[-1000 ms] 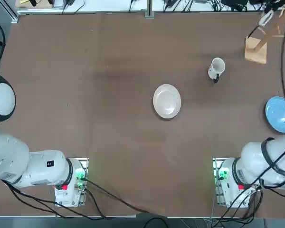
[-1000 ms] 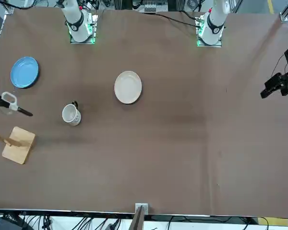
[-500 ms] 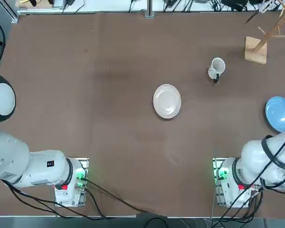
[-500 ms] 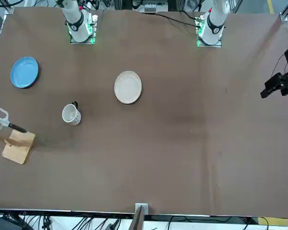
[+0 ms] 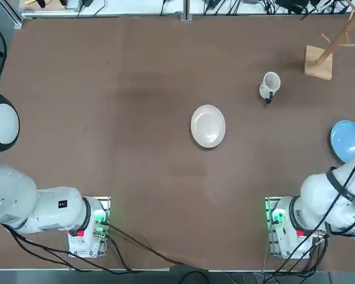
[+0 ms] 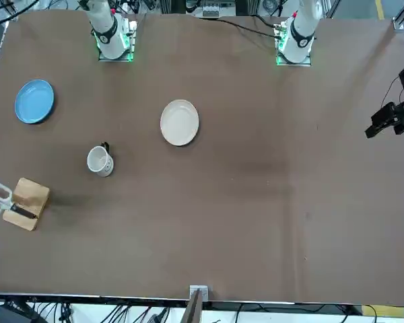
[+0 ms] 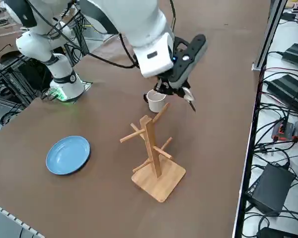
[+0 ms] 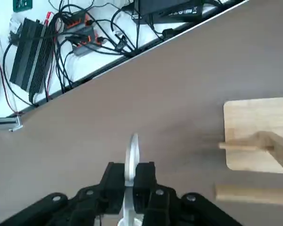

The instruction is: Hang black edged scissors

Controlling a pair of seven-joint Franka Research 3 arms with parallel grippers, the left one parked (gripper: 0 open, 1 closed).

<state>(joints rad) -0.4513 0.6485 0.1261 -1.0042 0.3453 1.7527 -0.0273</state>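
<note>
- The white mug (image 5: 270, 84) stands upright with its dark handle toward the robot; nothing shows inside it.
- The white plate (image 5: 207, 125) and the blue plate (image 7: 68, 154) hold nothing.
- The right end effector (image 8: 130, 181) has its fingers pressed together on the black edged scissors (image 8: 131, 157), in the air over the far right corner, beside the wooden rack (image 7: 153, 149) and not touching it.
- The blades stick straight out beyond the fingertips; in the right side view the tip points down and away from the rack.
- The brown surface (image 5: 136, 106) carries the rack near its far right corner.
- Past its edge, cables and black boxes (image 7: 273, 186) lie on the floor.
</note>
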